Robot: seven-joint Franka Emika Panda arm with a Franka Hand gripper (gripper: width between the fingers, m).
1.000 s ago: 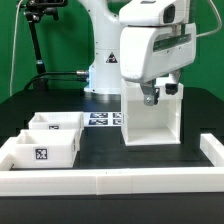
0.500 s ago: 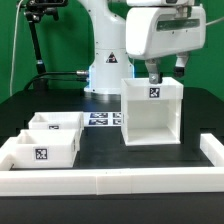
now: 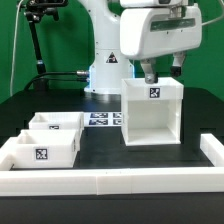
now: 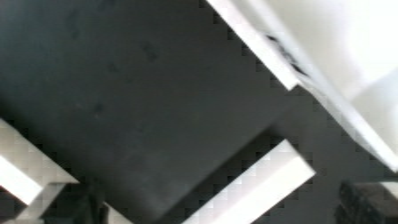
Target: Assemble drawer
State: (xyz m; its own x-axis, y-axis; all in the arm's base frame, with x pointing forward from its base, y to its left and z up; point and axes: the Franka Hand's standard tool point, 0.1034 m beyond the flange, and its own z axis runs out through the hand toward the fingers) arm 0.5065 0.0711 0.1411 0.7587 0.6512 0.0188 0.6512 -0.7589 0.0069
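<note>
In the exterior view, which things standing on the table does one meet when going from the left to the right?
Front tray → marker board → housing. The rear tray overlaps the front one, so it is left out.

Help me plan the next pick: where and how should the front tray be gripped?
Probably its side wall on the exterior view's right, from straight above. The front tray lies open side up, so its thin upright walls fit between the fingers of the end effector; that wall looks free, while the other tray sits close behind.
</note>
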